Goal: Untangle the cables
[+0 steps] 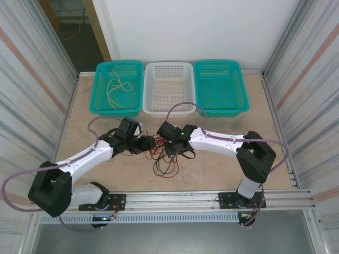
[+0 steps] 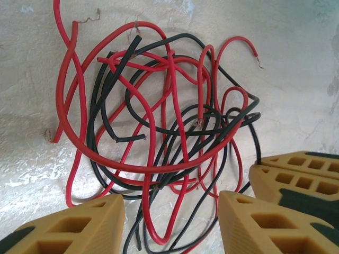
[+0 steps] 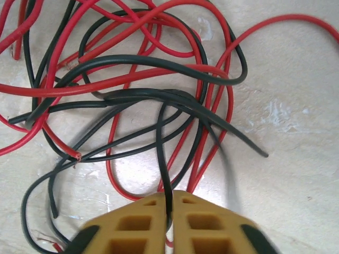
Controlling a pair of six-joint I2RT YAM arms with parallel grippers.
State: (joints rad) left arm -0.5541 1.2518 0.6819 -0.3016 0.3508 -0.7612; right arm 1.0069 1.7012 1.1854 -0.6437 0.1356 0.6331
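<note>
A tangle of red and black cables (image 1: 165, 161) lies on the table between both arms, near the front middle. My right gripper (image 3: 169, 207) is shut on one black cable (image 3: 160, 148) that rises from the heap into its fingertips. From above, the right gripper (image 1: 170, 150) sits at the heap's upper edge. My left gripper (image 2: 172, 222) is open, and its yellow fingers (image 2: 79, 227) straddle loose red and black loops (image 2: 170, 69) without clamping them. It stands just left of the heap (image 1: 150, 144). A yellow cable (image 1: 117, 90) lies apart in the left teal basket.
Three baskets stand in a row at the back: a teal one (image 1: 97, 98) on the left, a white one (image 1: 167, 111) in the middle and a teal one (image 1: 243, 100) on the right. Corrugated walls close both sides. The right gripper's fingers (image 2: 302, 174) show beside the heap.
</note>
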